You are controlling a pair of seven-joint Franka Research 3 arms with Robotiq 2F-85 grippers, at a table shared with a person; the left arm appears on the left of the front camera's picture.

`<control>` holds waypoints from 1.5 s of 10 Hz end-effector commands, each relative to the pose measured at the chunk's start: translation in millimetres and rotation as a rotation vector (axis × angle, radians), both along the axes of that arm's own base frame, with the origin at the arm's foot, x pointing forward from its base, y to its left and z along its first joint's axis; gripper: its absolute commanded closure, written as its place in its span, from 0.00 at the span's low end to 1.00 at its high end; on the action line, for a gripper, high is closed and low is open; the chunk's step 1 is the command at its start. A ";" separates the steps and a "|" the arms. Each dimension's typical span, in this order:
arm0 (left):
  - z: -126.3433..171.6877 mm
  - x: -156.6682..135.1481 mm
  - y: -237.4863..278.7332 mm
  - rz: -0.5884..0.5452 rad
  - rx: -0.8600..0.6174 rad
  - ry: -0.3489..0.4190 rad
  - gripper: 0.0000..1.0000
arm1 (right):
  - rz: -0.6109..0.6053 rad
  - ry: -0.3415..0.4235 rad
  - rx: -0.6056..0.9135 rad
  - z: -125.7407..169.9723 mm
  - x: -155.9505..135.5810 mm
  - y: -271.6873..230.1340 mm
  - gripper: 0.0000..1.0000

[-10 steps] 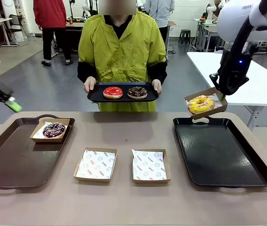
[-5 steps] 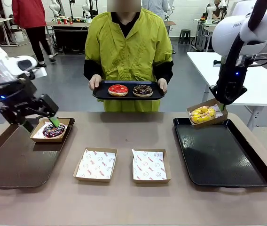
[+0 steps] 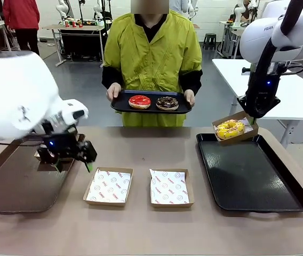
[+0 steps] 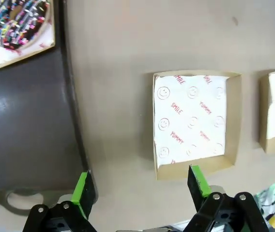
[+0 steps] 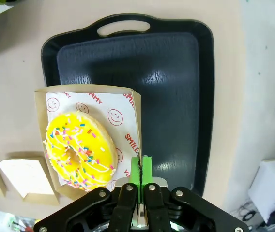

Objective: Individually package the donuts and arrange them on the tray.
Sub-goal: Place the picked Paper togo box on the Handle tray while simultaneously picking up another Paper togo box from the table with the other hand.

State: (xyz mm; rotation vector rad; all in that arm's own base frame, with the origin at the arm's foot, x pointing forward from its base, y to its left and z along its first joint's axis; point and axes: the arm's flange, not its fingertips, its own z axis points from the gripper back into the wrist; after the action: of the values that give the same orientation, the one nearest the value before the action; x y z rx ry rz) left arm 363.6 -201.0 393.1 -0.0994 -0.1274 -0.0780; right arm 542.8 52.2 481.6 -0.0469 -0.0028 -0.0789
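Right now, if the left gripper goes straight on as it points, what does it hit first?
Left gripper likely meets bare table, between brown tray and empty cardboard box; depth unclear.

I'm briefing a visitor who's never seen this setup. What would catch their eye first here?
The yellow-sprinkled donut in its cardboard box, pinched at the rim by the right gripper over the black tray's far corner. Then the bulky white left arm at front left, the left gripper open above the table beside an empty paper-lined box. Across the table, a person holds a tray with two more donuts.
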 end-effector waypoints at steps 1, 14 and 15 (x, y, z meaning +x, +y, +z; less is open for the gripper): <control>-29.1 9.6 -20.0 0.032 0.063 -0.003 0.00 | 0.004 -0.002 0.010 1.1 -2.0 -1.1 0.99; -36.4 14.3 -20.5 0.073 0.026 0.021 0.00 | -0.016 -0.075 0.068 -26.0 16.0 0.1 0.99; -39.9 15.7 -25.8 0.071 0.031 0.033 0.00 | -0.014 -0.097 0.075 -33.1 18.7 -2.4 0.99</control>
State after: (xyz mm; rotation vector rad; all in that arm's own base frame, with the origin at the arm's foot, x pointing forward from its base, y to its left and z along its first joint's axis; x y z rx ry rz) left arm 375.8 -214.8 355.7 -0.0762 -0.1011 -0.0385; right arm 561.5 53.9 459.3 0.0001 -0.0626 -0.0950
